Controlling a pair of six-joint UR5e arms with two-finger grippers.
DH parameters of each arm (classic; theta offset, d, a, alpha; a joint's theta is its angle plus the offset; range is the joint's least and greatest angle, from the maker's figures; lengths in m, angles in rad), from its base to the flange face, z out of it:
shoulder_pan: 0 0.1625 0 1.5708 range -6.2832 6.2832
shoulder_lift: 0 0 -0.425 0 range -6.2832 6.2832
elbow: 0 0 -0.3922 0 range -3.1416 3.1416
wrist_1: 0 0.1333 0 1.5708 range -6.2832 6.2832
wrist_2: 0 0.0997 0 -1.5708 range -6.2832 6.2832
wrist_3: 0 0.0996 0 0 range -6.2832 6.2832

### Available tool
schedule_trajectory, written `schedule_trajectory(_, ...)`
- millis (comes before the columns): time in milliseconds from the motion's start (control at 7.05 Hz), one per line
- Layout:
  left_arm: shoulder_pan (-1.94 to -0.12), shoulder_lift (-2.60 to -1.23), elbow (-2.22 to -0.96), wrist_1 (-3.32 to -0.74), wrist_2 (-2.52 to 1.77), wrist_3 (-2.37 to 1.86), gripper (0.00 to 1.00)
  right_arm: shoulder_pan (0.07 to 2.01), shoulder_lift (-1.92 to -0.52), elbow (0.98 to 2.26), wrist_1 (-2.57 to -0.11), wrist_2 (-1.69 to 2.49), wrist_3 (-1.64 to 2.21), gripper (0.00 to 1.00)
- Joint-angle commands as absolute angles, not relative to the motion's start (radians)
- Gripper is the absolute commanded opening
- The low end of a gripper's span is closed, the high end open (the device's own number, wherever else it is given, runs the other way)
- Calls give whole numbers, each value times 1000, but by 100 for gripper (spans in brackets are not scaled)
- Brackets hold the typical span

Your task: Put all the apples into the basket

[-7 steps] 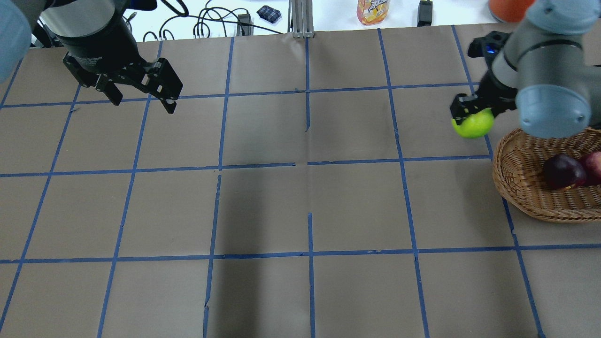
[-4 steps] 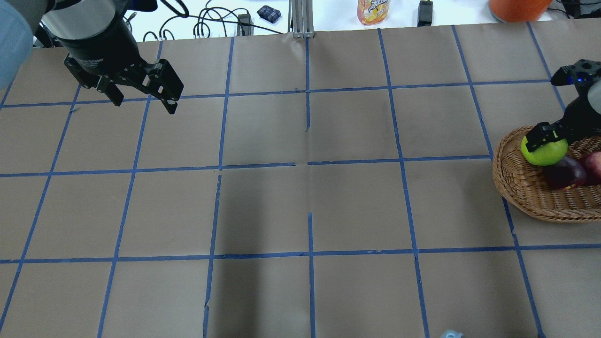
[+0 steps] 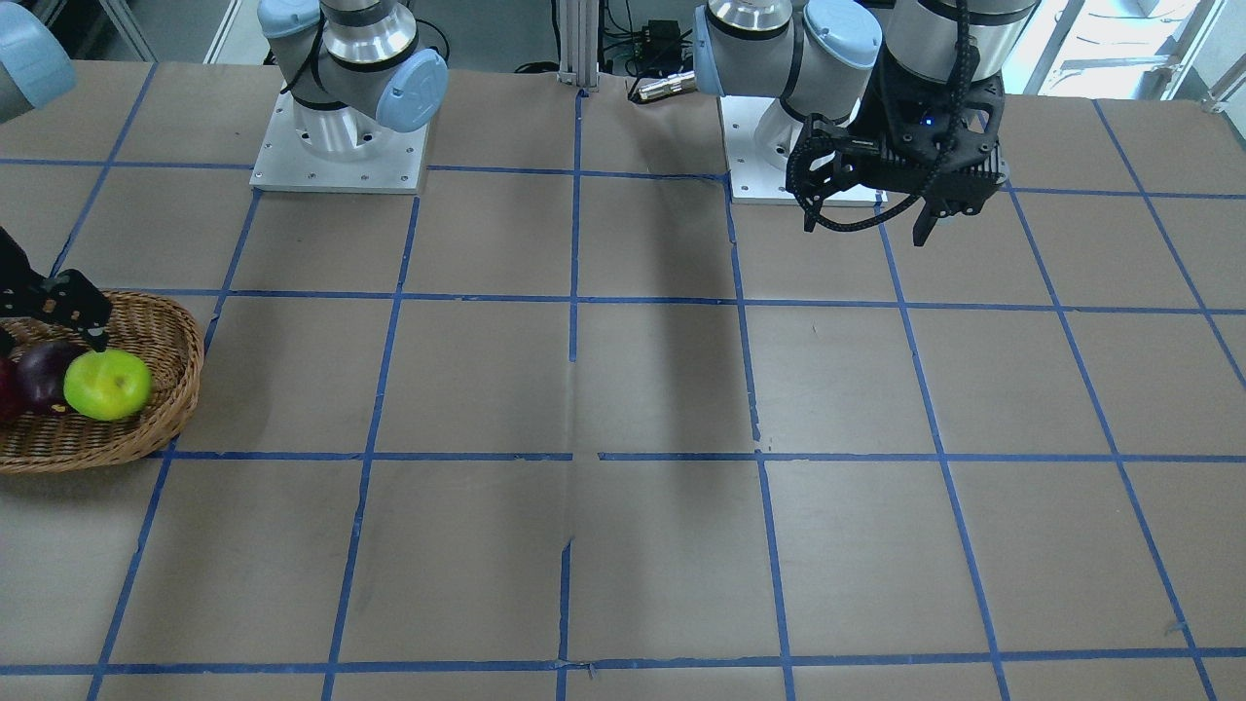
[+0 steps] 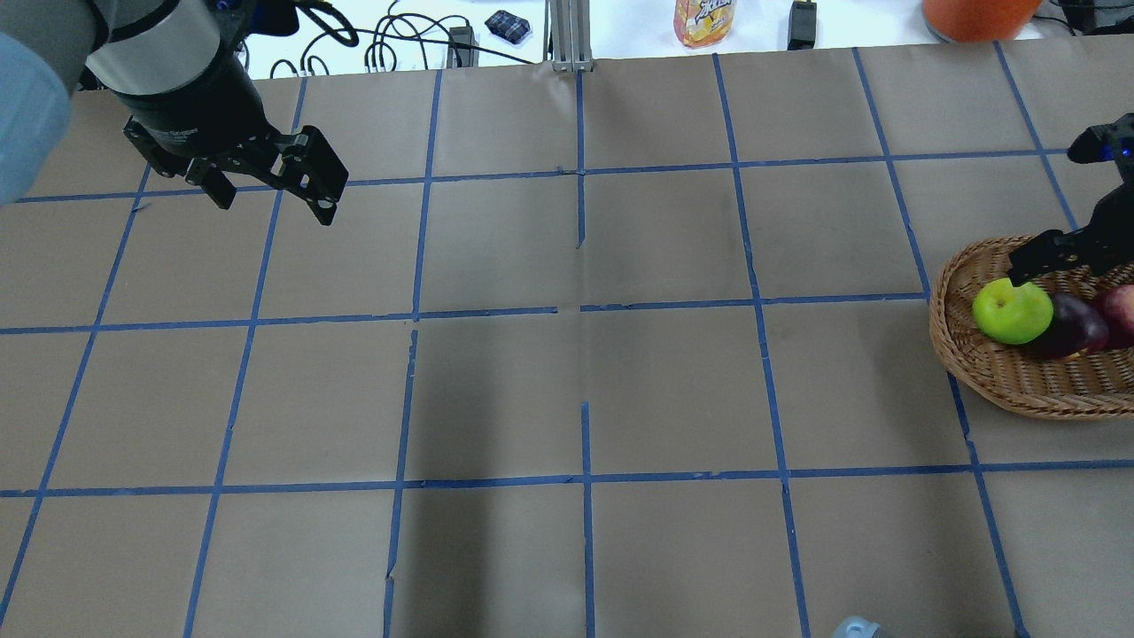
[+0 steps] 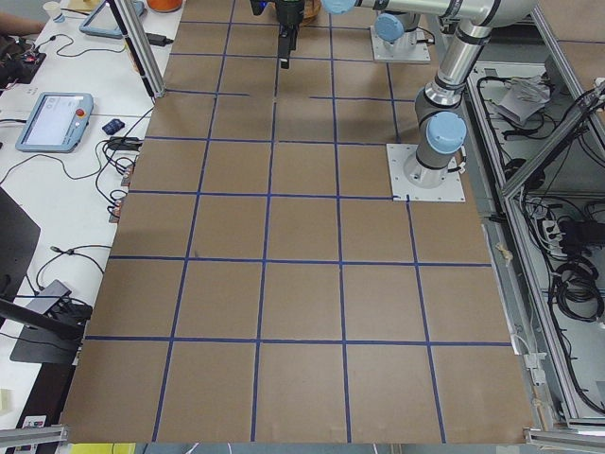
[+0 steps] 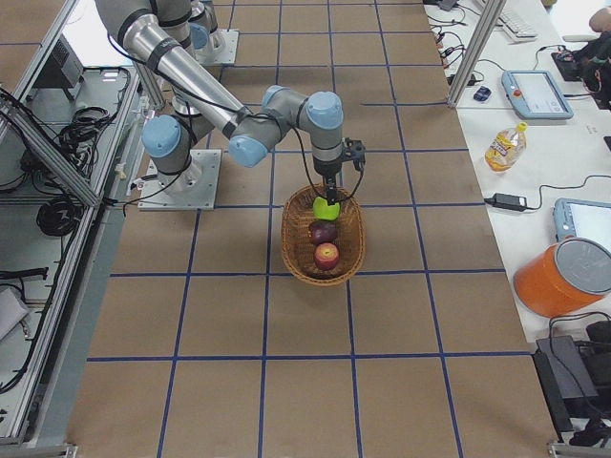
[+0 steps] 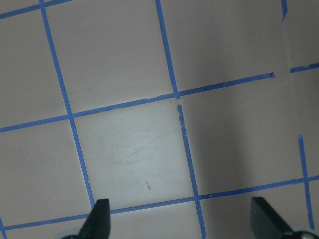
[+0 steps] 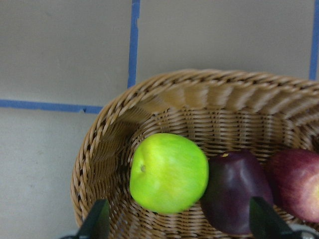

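Looking down at the wicker basket [image 4: 1019, 390], I count all three apples inside it. The green apple [image 4: 1012, 311] lies at the end nearest the middle of the bench [image 4: 673, 390], touching the maroon apple [image 4: 1074, 324], with the red apple [image 4: 1122, 315] on that one's far side. The right gripper [image 4: 1063, 257] hangs just over the basket's far rim, its fingers spread wide and holding nothing. The left gripper [image 4: 275, 204] hovers well apart over bare bench, fingers likewise spread and empty.

To my eye the job is done, so the risk lies in the retreat. A sideways pull instead of a straight lift could catch a finger on the rim or on the green apple. That apple rests against the flared, shallow wall, so a nudge might roll it out or drag the light basket along.

As for writing, the orange-yellow drink bottle [image 4: 704, 19] beyond the bench carries a printed label, but it is cut off and unreadable. Small lettering on the left gripper's body is too fine to make out.
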State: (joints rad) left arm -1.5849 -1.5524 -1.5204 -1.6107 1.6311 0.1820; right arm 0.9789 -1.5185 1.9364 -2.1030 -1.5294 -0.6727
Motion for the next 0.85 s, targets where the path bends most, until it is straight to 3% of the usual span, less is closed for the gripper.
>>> schedule_trajectory(0, -1585, -1572, -1506, -1609, 1637, 179, 100, 1006, -1574, 1730, -1835, -1525, -669, 100)
schedule_trajectory(284, -1583, -1575, -1502, -1611, 1638, 179, 100, 1154, -1572, 1486, -1528, -1522, -559, 100)
schedule_trajectory(709, -1580, -1543, -1534, -1591, 1628, 189, 100, 1526, -1565, 1462, -1500, -1528, -63, 100)
